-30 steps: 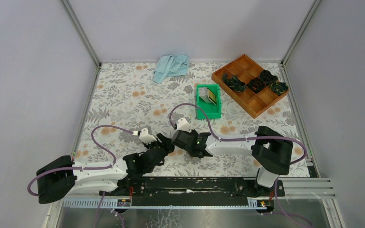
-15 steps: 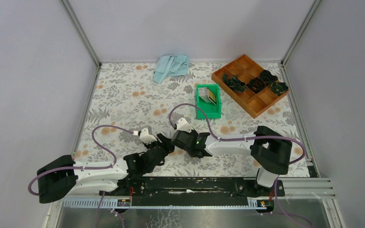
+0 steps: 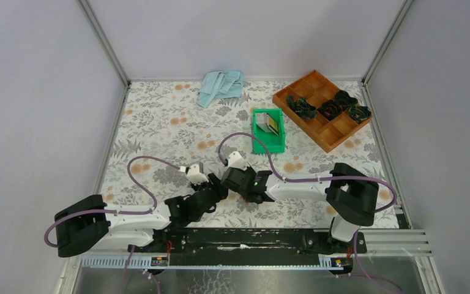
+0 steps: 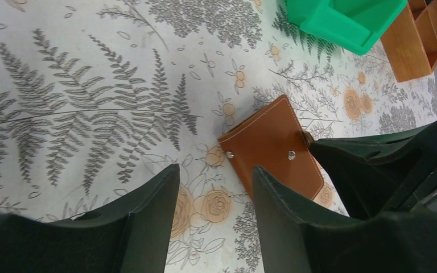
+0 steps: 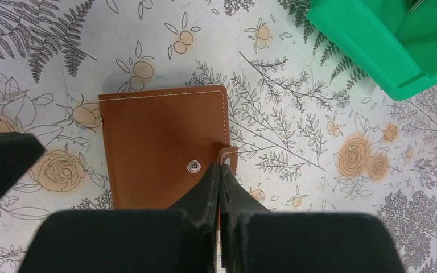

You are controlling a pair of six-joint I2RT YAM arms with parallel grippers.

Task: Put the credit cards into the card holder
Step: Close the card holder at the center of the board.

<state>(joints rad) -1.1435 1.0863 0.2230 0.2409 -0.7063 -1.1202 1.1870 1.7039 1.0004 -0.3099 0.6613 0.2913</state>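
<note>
Floral-patterned table (image 3: 159,122) seen from above, with both wrist views. Left hand (image 3: 215,188) (image 4: 215,170): low over the table near the middle of its near edge, fingers spread apart and gripping nothing, with bare table between them; its right finger (image 4: 296,222) stands just beside the near-left part of the card holder. Light blue cloth (image 3: 220,86): crumpled at the far edge, left of centre. Card holder (image 4: 270,145) (image 5: 159,151): a brown leather wallet lying flat and folded shut on the table, close to the middle of the near edge and between the two hands; in the top view the hands largely hide it. Right hand (image 3: 225,181) (image 5: 221,173): fingers closed together, their tips meeting at the snap tab on the card holder's right edge; whether the tab is actually pinched between them cannot be told. Green bin (image 3: 266,146): right of centre, well apart from the card holder towards the far edge. Credit cards (image 3: 269,124): standing on edge inside the green bin, a grey one and a gold-tan one with a dark stripe discernible; their number cannot be told. Wooden compartment tray (image 3: 318,138): at the far right corner, set at an angle, with dark green items (image 3: 327,107) in several of its far compartments.
</note>
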